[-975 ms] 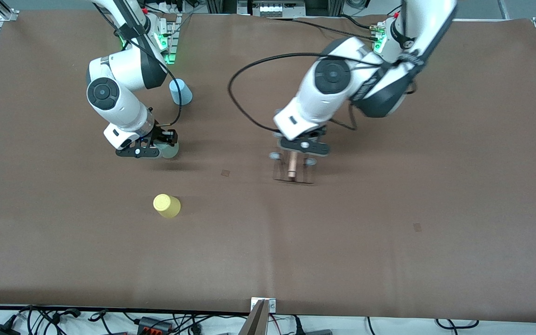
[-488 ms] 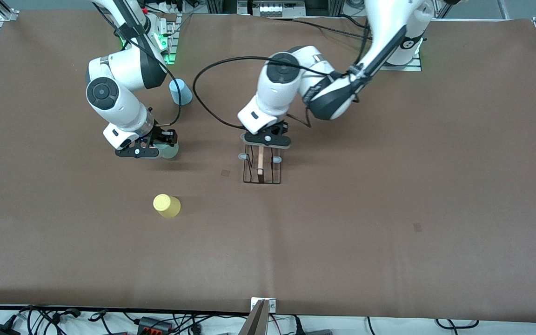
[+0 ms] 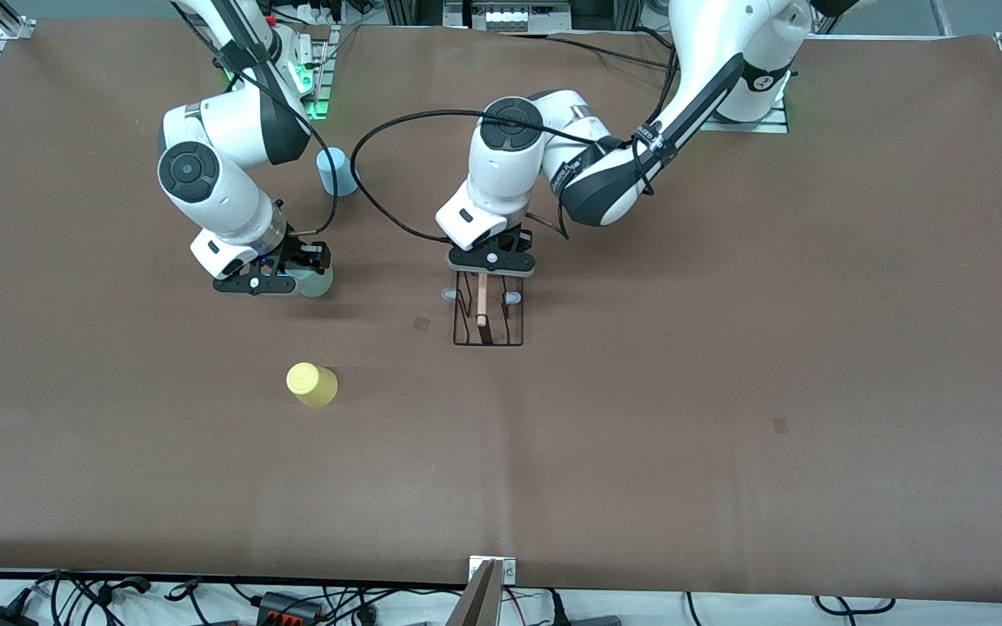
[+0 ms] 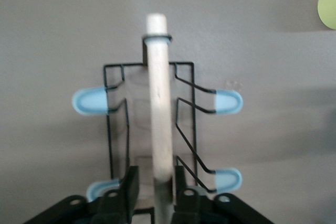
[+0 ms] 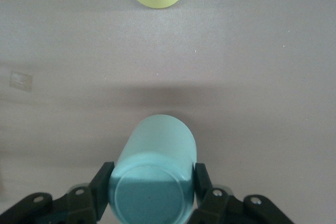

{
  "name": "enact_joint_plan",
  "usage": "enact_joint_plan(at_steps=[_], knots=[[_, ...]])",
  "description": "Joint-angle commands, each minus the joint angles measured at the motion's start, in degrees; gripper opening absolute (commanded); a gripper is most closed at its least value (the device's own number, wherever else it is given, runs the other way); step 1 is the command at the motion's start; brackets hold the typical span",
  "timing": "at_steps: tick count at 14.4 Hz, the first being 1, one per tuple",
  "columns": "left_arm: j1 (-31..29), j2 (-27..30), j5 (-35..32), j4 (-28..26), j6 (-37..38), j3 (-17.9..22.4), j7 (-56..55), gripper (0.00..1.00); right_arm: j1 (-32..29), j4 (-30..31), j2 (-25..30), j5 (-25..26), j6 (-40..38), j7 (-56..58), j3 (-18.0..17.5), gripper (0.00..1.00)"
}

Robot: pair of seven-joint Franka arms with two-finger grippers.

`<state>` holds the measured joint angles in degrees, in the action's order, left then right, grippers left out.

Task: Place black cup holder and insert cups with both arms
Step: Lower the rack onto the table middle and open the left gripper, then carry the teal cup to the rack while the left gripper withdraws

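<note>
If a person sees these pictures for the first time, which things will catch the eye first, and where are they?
First, the left gripper, near the table's middle, opening around the wooden rod of the black cup holder. Next, the right gripper, toward the right arm's end of the table, shut on the pale grey-green cup. The yellow cup stands free nearer the front camera, and the light blue cup farther from it.

You see thin black wire on the cup holder point(image 4: 149, 129), a smooth pale wooden rod point(image 4: 159, 103), and matt rubbery-looking prong tips point(image 4: 89, 101). The grey-green cup point(image 5: 155, 177) and yellow cup point(image 3: 311, 384) look like smooth, matt plastic. The table cover point(image 3: 727, 391) is matt brown, faintly creased, paper-like.
</note>
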<state>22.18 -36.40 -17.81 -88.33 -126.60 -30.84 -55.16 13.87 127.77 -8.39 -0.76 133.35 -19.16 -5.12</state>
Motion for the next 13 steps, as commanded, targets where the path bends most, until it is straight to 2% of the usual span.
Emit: enact_joint_plan(at_steps=[1,3,7,10,12,13], knots=[[-1.0,1.1,-2.4,1.7,1.6,0.1,-0.3,1.00,-0.5,-0.1,1.4,0.5,-1.1,1.0,0.0,0.04],[-2.8,3.9,-2.1,2.0,7.2,-0.4,3.1,1.00,-0.5,-0.1,3.1,0.4,-2.5,0.4,0.1,0.04],[-8.5,11.2,-1.6,2.1,19.3,-1.1,12.4,1.00,-0.3,-2.7,9.3,0.1,-13.5,-4.7,-0.2,0.04],[-14.4,15.5,-1.6,2.1,28.6,-1.1,14.5,1.00,-0.1,-9.9,9.9,-0.6,-20.5,-16.6,-5.3,0.04],[-19.3,16.5,-1.5,3.2,33.5,-1.2,19.2,1.00,1.5,-12.8,9.1,-0.6,-20.2,-27.7,-9.3,0.04],[-22.1,16.5,-1.4,4.1,35.5,-1.2,25.4,1.00,2.2,-13.9,8.1,-0.6,-19.8,-32.1,-10.9,0.04]])
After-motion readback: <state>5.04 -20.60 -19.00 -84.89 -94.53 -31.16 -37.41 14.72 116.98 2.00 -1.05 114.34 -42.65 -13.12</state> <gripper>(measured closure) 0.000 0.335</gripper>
